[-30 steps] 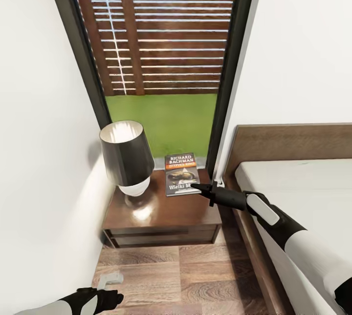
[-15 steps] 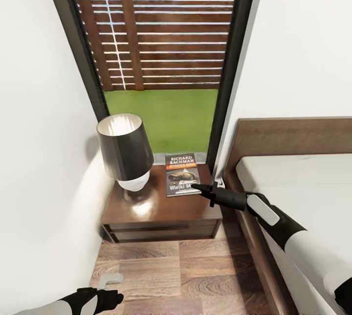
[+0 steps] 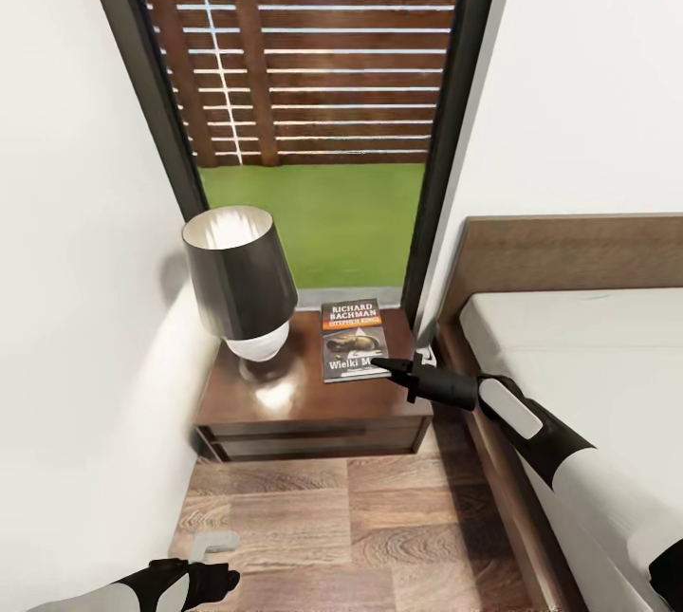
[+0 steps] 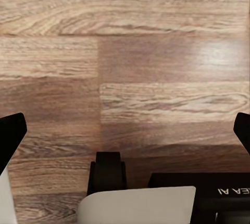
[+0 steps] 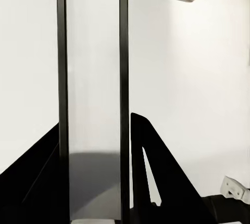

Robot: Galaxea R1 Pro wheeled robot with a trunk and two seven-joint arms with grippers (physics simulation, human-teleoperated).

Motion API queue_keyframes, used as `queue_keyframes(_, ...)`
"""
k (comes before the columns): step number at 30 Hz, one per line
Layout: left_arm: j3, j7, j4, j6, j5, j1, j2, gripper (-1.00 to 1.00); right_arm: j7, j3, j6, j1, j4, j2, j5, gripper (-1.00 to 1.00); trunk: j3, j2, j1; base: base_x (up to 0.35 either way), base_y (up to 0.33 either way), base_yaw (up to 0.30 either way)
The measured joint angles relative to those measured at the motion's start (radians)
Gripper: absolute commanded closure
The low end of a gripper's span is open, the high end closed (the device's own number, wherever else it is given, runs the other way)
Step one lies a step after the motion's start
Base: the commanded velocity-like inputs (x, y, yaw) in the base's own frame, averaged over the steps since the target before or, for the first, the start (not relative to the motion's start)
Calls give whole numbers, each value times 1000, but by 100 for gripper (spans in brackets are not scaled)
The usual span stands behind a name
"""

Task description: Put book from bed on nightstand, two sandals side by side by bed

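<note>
The book is held above the dark-brown nightstand, cover up. My right gripper grips the book at its near right corner, with the book between its fingers. My left gripper hangs low over the wood floor, open and empty, its fingertips spread wide. To the right is the bed, with its off-white mattress and brown headboard. The sandals are out of view.
A black-shaded lamp on a white base stands on the nightstand's left half, next to the book. Behind it a tall dark-framed window looks onto grass and a slatted fence. A white wall closes the left side. Plank floor lies in front.
The whole head picture has shifted a little, so the camera moved. The book stays in my right gripper and both arms hold their places.
</note>
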Motion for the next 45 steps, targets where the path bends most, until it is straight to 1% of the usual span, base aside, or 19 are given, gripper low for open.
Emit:
queue_keyframes(17, 0, 0, 0, 0, 0, 0, 0, -100, -1, 0, -2, 0, 0, 2, 0, 100, -76, -119, 65, 0, 0, 0)
queue_keyframes(23, 0, 0, 0, 0, 0, 0, 0, -100, 8, 0, -4, 3, 0, 2, 1, 100, -101, -161, 88, 0, 0, 0)
queue_keyframes(45, 0, -1, 0, 0, 0, 0, 0, -100, 13, 0, -6, 6, 0, 2, -1, 100, -105, -161, 88, 0, 0, 0)
